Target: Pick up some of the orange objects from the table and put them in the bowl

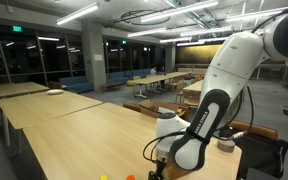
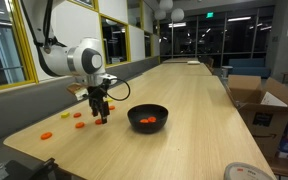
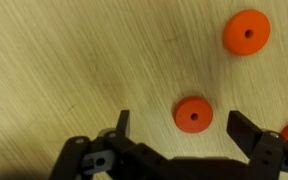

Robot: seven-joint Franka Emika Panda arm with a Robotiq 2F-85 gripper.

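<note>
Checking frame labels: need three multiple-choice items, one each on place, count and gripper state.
1. Where is the bowl? A) under the gripper B) on the table, apart from the gripper C) on the floor
2. How many orange discs show in the wrist view, whole or partial? A) one B) three C) six
3. Gripper state? A) open B) shut on a disc C) shut, empty
1B, bare table lies between them; 2B, two whole, one partly hidden; 3A, fingers stand apart either side of one disc.

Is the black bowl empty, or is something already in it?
Not empty: in an exterior view, the bowl holds a few small orange pieces at its bottom.
</note>
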